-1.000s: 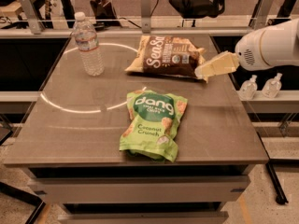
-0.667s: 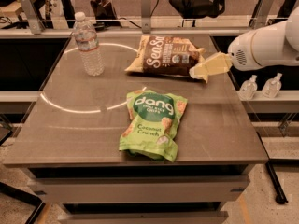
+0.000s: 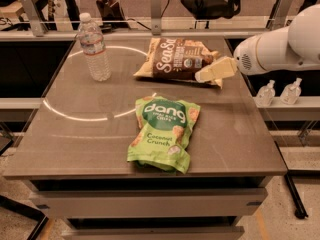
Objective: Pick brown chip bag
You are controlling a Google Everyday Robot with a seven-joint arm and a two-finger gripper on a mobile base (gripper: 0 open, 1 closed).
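The end effector [image 3: 209,74] is seen over the far right part of the surface [image 3: 235,134]. It is carried by a white arm [image 3: 280,46] that reaches in from the right edge of the view. Its cream-coloured tip is pointed leftward and slightly downward. Whether it is released or clenched cannot be told.

The brown chip bag [image 3: 175,59] is found directly to the left of the end effector. It is laid flat on the surface with its white script lettering facing up. The right end of the bag is overlapped by the tip of the end effector in this view; whether contact is made cannot be told.

A bright green bag [image 3: 162,133] is laid flat nearer the camera than the end effector and to its left, apart from it and from the brown chip bag. A clear water bottle [image 3: 94,48] with a white cap is stood upright far to the left of the end effector, beyond the brown chip bag. A thin white ring [image 3: 75,116] is marked on the surface to the left of the end effector, and its near arc runs up to the top edge of the green bag. Two small clear bottles [image 3: 266,93] are seen off the surface, to the right of the end effector and lower in the view.
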